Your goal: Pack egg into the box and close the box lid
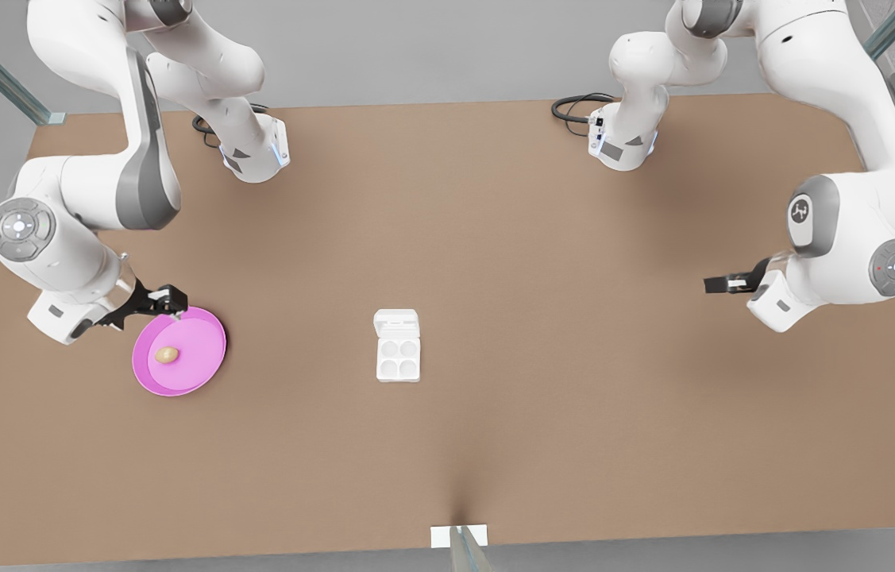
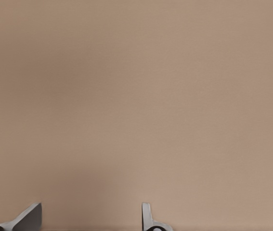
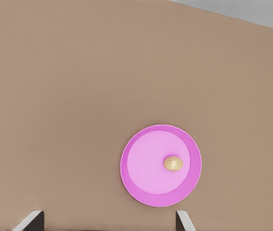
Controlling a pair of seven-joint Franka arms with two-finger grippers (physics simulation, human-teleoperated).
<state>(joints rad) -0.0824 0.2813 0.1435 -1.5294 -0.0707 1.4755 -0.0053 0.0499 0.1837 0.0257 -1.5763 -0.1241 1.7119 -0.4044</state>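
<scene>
The right gripper (image 1: 169, 300) hangs spread above the plate (image 1: 197, 381); it should centre the egg (image 1: 167, 355) between its fingers. The left gripper (image 1: 713, 284) waits, spread.

My two arms are glossy white, built of rounded, bulging segments with grey bands at the joints. Each elbow-side joint carries a round grey cap with a small white centre button and a tiny red dot. One forearm link shows a small dark logo on a white oval face. Black cables loop at both bases, where blue-lit strips and grey patches mark the housings. My right end effector (image 1: 165, 300) is black, with angular fingers; my left end effector (image 1: 721, 284) is black and flat-looking. Close up, my fingertips (image 2: 30, 216) appear pale grey with slanted edges.
</scene>
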